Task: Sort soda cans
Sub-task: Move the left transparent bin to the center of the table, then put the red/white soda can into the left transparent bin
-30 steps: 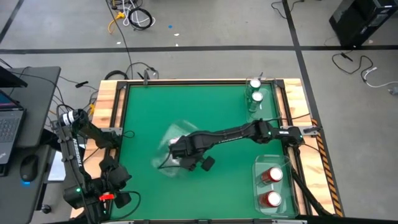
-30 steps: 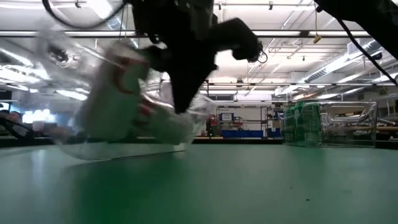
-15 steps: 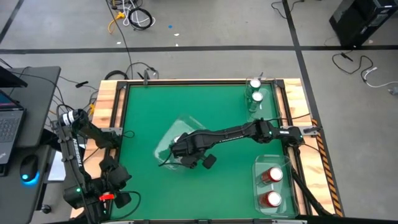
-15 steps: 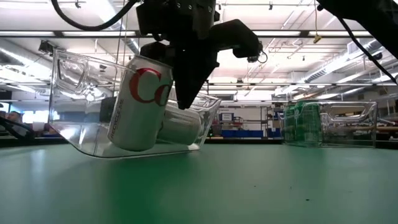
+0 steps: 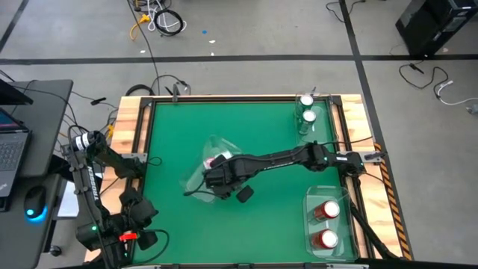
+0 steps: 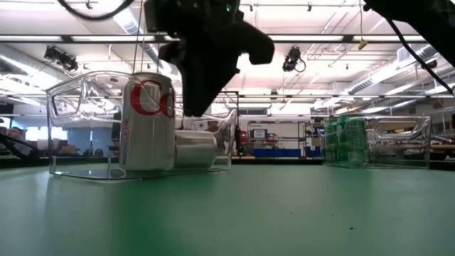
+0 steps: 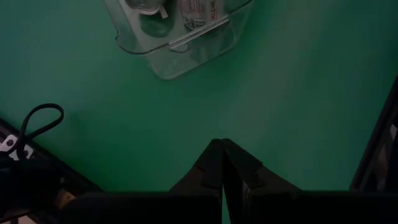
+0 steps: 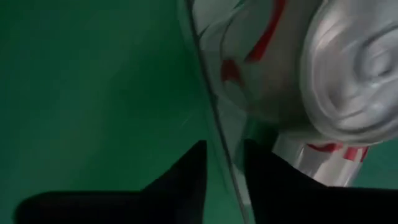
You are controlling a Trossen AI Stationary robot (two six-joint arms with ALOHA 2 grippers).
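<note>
The coming move turns on how the right end effector point(image 5: 217, 179) stands to the clear tray point(image 5: 196, 173) just 9 o'clock of the worktop's point(image 5: 172, 134) centre. The right arm reaches in from 3 o'clock. In the right wrist view its fingers point(image 8: 186, 180) stand a little apart, one on each side of the tray's thin wall at its 5 o'clock end, with green showing between wall and finger, so I judge them open rather than clamped. The two silver-grey soda cans lie inside the tray, toward 11 o'clock from that end effector. One can point(image 6: 147, 121) stands upright and the other point(image 6: 195, 149) lies on its side touching it, its long axis roughly along 3 to 9 o'clock. The tray sits flat on the worktop, its long side running about 1 to 7 o'clock. The green cans point(image 5: 306, 112) sit in a tray at the 1 o'clock corner and the red cans point(image 5: 326, 224) in a tray at 4 o'clock, both well apart from this one. The right arm is much the nearer; the left end effector point(image 7: 222, 163), fingers together, waits at the 8 o'clock corner. A straight lift looks right, to clear the wall without tipping the upright can.
</note>
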